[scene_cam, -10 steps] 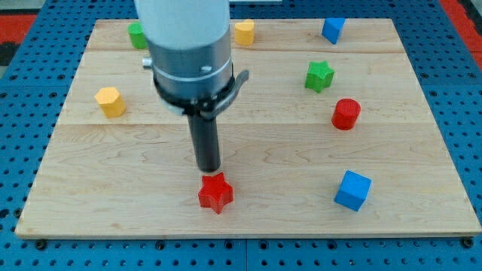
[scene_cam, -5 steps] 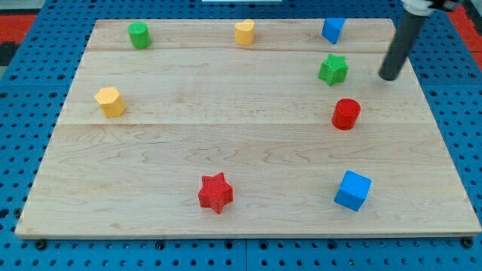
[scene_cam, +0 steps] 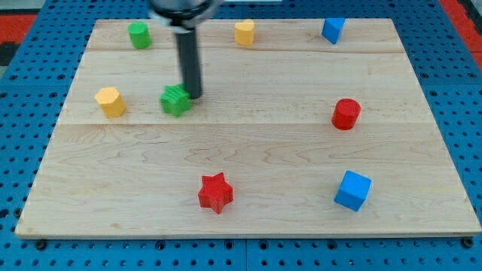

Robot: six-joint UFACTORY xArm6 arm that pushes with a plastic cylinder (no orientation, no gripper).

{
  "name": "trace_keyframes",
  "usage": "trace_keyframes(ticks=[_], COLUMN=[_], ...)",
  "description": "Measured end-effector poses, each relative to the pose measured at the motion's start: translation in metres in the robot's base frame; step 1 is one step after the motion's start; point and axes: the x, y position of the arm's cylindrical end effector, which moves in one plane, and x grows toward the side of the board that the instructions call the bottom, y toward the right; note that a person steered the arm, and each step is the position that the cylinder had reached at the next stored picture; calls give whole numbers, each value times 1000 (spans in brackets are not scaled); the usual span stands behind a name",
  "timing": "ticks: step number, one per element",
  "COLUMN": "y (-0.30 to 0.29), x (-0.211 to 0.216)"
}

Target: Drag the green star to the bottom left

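The green star lies on the wooden board, left of the middle and in the upper half. My tip is right beside it, touching its right upper side. The rod rises from there to the view's top. A yellow block sits to the star's left.
A green cylinder, a yellow block and a blue triangle stand along the top edge. A red cylinder is at the right, a red star at the bottom middle, a blue cube at the bottom right.
The green star has moved from the upper right far to the left, now next to the yellow block. My tip went from the star's right at the board's right side to the left with it.
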Motion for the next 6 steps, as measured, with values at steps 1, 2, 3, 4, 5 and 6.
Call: trace_keyframes(ticks=[1, 2, 3, 4, 5, 6], y=[-5, -42, -63, -43, 22, 6], x=[-35, 8, 75, 79, 81, 117])
